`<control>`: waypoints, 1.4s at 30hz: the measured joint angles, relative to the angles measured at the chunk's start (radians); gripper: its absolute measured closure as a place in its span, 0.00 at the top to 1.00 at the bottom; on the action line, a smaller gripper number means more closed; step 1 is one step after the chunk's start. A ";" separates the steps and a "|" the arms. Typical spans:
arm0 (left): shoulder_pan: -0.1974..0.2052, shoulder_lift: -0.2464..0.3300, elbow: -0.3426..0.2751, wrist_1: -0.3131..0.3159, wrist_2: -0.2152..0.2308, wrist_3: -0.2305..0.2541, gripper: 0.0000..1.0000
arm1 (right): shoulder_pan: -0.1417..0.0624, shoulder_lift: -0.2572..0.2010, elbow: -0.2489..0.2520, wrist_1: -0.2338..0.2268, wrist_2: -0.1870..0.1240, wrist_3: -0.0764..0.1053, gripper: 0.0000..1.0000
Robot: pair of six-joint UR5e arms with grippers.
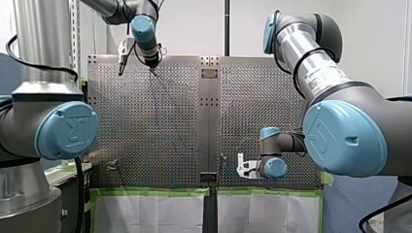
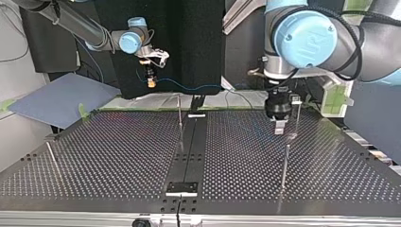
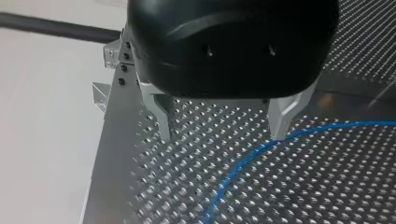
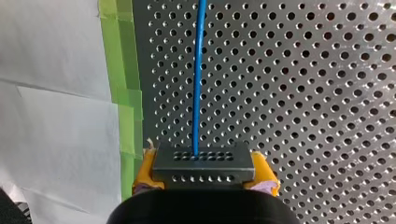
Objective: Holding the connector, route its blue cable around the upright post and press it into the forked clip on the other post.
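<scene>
right pincer [image 4: 204,171] clamps the connector [image 4: 203,161] trailing blue cable [image 4: 198,84].

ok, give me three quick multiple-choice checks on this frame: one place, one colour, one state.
1. Where is the connector?
A. lying on the table
B. between my right gripper's pads
C. hung on a post

2. The cable leaving the connector is:
A. red
B. blue
C. black

3. My left gripper is:
A. open, gripping nothing
B. shut on the cable
C. shut on a post

Key:
1 B: yellow pads clamp its two sides.
2 B: it shows blue in both wrist views.
3 A: its metal fingers stand apart.
</scene>
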 joint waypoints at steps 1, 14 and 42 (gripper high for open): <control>-0.008 -0.008 0.008 0.008 -0.008 0.005 1.00 | 0.000 0.000 0.000 -0.001 0.000 0.000 0.00; -0.117 -0.117 0.091 0.117 -0.117 0.046 1.00 | 0.003 0.001 0.000 -0.005 -0.001 0.000 0.00; -0.230 -0.081 -0.044 0.227 -0.323 0.058 1.00 | 0.000 0.002 0.000 -0.007 0.000 0.000 0.00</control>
